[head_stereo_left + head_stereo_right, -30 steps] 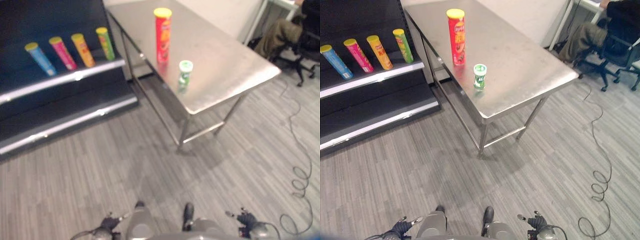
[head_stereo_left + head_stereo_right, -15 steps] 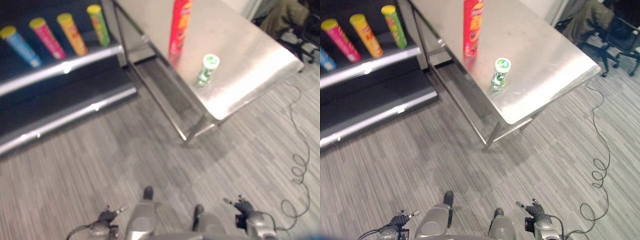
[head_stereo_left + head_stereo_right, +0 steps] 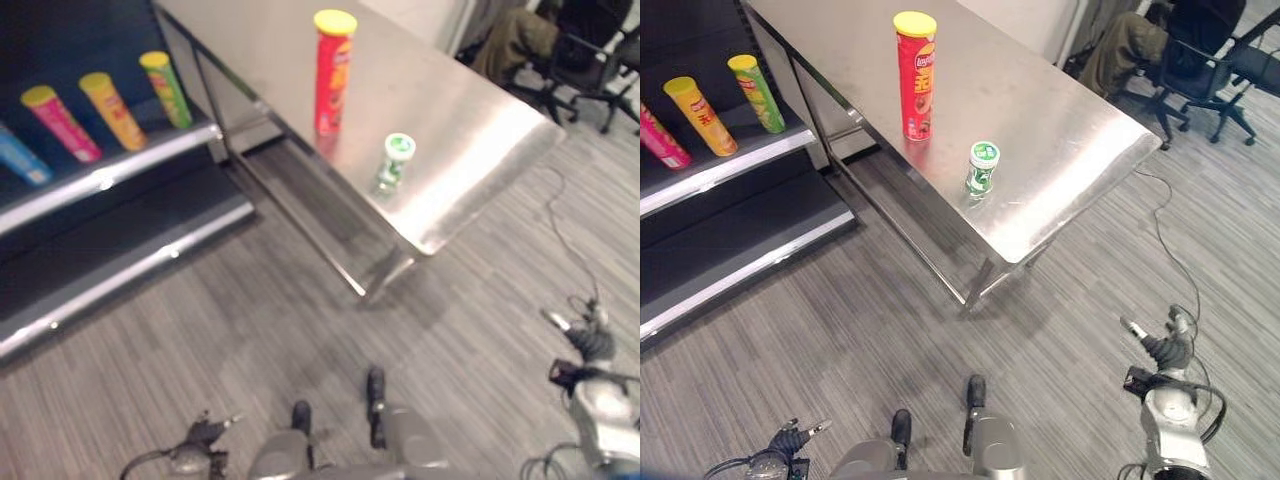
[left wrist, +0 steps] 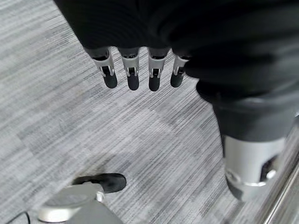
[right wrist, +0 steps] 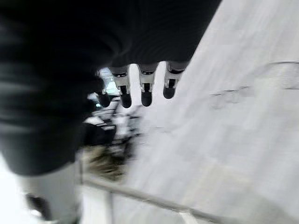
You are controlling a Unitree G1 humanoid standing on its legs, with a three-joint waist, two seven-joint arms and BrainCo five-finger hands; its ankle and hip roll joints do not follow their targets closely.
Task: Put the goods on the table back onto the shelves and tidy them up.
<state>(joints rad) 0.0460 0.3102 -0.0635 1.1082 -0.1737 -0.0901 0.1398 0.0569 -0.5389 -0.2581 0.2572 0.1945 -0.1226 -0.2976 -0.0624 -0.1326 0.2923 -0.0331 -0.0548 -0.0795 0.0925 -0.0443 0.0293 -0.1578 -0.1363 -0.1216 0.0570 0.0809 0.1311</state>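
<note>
Left eye view: steel bench (image 3: 470, 120) carries a tall red can (image 3: 332, 72) with yellow lid, upright, and a small green-lidded bottle (image 3: 394, 163) near the bench's front edge, apart from the can. Shelf (image 3: 110, 175) at left holds green can (image 3: 166, 88), orange can (image 3: 111, 110), pink can (image 3: 58, 123) and a blue can (image 3: 18, 158) cut by the frame edge, all leaning back. Whole picture has shifted versus 0.5 s ago, so camera moved; goods sit the same. Right hand (image 3: 590, 340) is now raised higher at the right side, over the floor (image 3: 240, 320), fingers straight and apart, holding nothing. Left hand (image 3: 200, 435) low at bottom, fingers spread, empty.

Right eye view: same layout; right hand (image 3: 1160, 345) lifted beside the bench's near corner, well apart from the bottle. A seated person (image 3: 1140, 45) on an office chair (image 3: 1215, 85) beyond the bench.

Left wrist view: left hand's fingers (image 4: 132, 74) hang straight, relaxed, over floor.

Right wrist view: right hand's fingers (image 5: 145, 88) straight, nothing between them.
</note>
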